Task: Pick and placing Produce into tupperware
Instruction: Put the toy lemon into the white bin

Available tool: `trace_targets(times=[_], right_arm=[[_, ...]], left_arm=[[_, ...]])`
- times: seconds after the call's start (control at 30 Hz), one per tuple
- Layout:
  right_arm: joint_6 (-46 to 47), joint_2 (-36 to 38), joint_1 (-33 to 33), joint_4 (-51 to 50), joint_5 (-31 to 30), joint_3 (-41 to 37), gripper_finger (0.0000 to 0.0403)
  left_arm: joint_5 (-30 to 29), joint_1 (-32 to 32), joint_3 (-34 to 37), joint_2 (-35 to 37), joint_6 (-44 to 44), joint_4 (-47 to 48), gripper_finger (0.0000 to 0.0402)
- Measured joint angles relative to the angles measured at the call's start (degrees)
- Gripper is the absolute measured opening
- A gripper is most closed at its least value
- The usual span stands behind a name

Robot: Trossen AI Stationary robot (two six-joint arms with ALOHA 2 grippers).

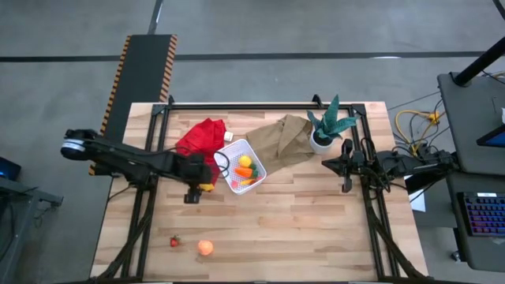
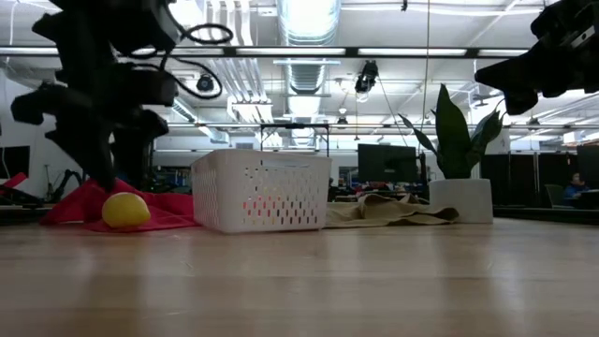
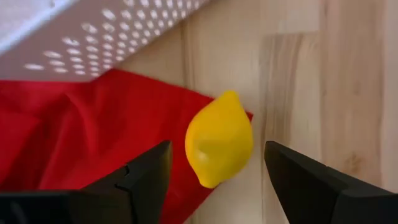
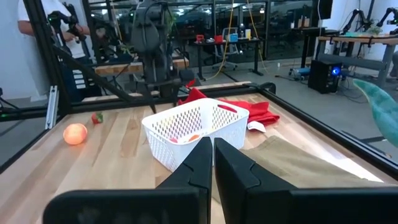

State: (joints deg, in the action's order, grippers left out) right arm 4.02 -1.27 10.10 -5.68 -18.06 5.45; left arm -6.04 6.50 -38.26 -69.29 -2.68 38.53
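Left gripper [image 3: 214, 177] hangs spread wide over the lemon [image 3: 219, 147] on the red cloth [image 3: 74, 137], lined up to grab; right gripper [image 4: 212, 163] waits closed, empty.

Readable text: none in any view.
Labels or brands: none legible on the tupperware [image 1: 241, 166], the produce or the arms.
Numbers, signs: none legible.

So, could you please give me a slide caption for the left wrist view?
Open left gripper straddling a yellow lemon at the red cloth's edge, beside the white tupperware.
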Motion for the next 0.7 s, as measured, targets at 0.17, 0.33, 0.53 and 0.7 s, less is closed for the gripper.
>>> trace_targets(times=[0.17,0.33,0.53,0.7], right_arm=[[0.0,0.0,0.0,-0.1,0.0,0.0,0.0009],[0.0,0.0,0.0,-0.1,0.0,0.0,0.0009],[0.0,0.0,0.0,-0.1,0.0,0.0,0.0009],[-0.1,-0.1,0.0,-0.1,0.0,0.0,0.0009]], left_arm=[[0.0,0.0,0.0,-3.8,0.0,-0.4,0.0242],[-0.1,0.0,0.1,-6.8,0.0,-0.9,0.0242],[-0.2,0.0,0.2,-9.8,0.6,-3.8,0.0242],[-0.2,0.0,0.2,-11.6,1.8,-4.2,0.0242]])
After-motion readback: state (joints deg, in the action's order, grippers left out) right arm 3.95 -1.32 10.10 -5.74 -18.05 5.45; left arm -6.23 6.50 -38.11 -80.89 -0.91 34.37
